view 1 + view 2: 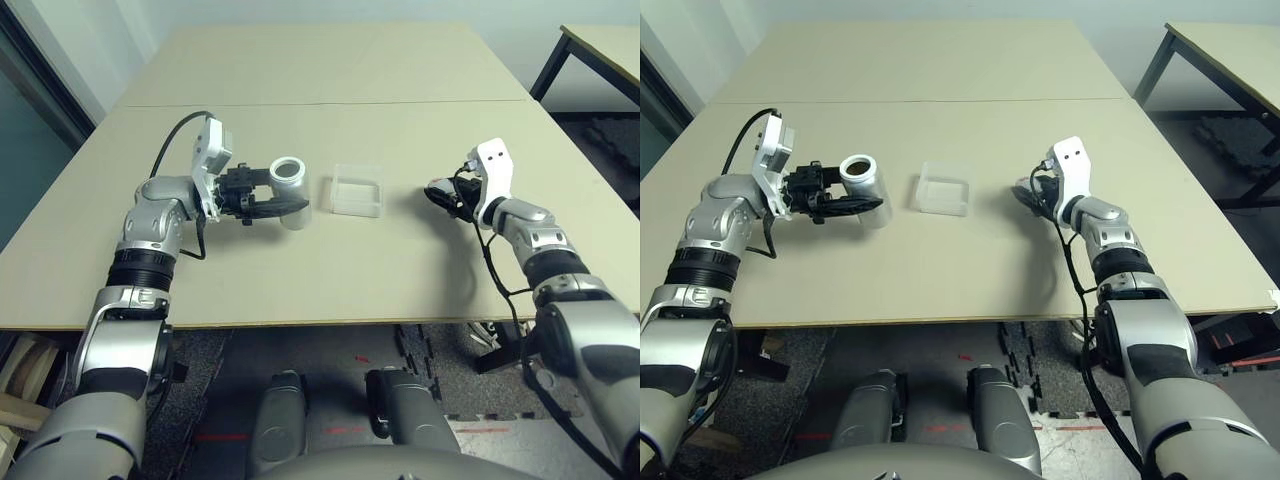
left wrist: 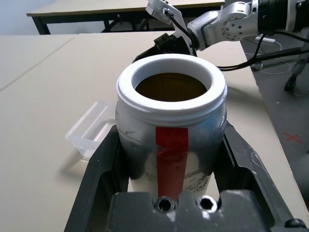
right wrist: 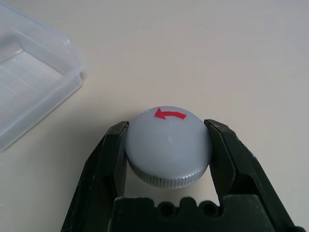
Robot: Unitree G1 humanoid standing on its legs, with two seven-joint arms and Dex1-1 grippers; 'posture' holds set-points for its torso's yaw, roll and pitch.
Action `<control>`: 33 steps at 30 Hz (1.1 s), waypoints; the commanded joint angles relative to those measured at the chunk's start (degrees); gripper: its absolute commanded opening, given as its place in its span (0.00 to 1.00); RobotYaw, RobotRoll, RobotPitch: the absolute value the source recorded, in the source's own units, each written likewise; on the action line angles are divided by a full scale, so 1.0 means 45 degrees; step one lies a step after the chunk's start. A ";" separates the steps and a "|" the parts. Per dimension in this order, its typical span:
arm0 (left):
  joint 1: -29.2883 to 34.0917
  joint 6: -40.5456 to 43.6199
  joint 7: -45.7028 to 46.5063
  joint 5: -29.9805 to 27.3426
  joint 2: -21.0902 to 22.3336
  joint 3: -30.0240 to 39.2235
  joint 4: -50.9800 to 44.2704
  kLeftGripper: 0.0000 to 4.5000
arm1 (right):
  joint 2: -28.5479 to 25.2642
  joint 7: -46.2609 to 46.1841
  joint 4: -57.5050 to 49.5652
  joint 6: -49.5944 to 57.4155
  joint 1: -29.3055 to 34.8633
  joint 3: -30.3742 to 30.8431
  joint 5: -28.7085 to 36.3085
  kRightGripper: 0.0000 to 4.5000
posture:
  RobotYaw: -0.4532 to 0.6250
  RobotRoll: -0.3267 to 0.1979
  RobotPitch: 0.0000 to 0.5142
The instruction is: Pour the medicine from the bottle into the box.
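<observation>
Bottle point(image 2: 171, 130) gripped in left claw point(image 1: 268, 199).

We see a plain lab or test room: two bare beige tables point(image 1: 330, 90) pushed together, another black-legged table point(image 1: 590, 55) off to the side, pale walls, dark foam floor mats point(image 1: 440, 370) marked with red tape point(image 1: 345, 430), loose cables underneath.

- The box point(image 1: 358, 189) sits on the table point(image 1: 330, 110), between the two pincers.
- The bottle point(image 1: 291, 190) stands upright left of the box (just beside it), in the left pincer point(image 1: 283, 197).
- The cap point(image 3: 168, 145) lies right of the box, in the right pincer point(image 1: 437, 193).
</observation>
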 commanded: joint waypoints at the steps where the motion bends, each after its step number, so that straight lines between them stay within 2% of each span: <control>1: -0.0225 -0.0401 0.0178 0.0328 0.0014 0.0032 0.0393 0.57 | -0.0040 0.0662 0.0222 0.0282 -0.0046 0.0262 -0.0323 0.70 | 0.41 0.62 0.15; 5: -0.0606 -0.1201 0.0667 0.0692 -0.0142 0.0052 0.0927 0.57 | -0.0188 0.1399 -0.0137 0.0520 0.0092 0.0418 -0.0508 0.99 | 0.41 0.62 0.15; 11: -0.1345 -0.2644 0.1527 0.1499 -0.0438 -0.0118 0.2044 0.57 | -0.0768 0.2382 -0.1329 0.0722 0.0441 0.0564 -0.0547 1.00 | 0.40 0.62 0.15; 15: -0.1948 -0.3863 0.2312 0.2365 -0.0645 -0.0388 0.2961 0.57 | -0.1077 0.3337 -0.3279 0.1720 0.1039 0.0530 -0.0124 1.00 | 0.39 0.62 0.15; 18: -0.2610 -0.5122 0.3609 0.3485 -0.0810 -0.0718 0.3930 0.57 | -0.1283 0.3725 -0.4910 0.2583 0.1533 0.0472 0.0180 1.00 | 0.38 0.62 0.15; 24: -0.3909 -0.7635 0.6210 0.6253 -0.1078 -0.2163 0.5829 0.57 | -0.1485 0.3905 -0.6959 0.3658 0.1962 0.0357 0.0677 1.00 | 0.38 0.62 0.15; 29: -0.5212 -0.8363 0.9983 0.9655 -0.1505 -0.4358 0.7308 0.57 | -0.1664 0.4132 -0.8320 0.4385 0.2393 0.0453 0.1088 1.00 | 0.37 0.62 0.14; 33: -0.6758 -0.8813 1.3675 1.4181 -0.1876 -0.8004 0.7992 0.57 | -0.1924 0.4250 -0.8594 0.4544 0.2590 0.0443 0.1204 1.00 | 0.37 0.62 0.12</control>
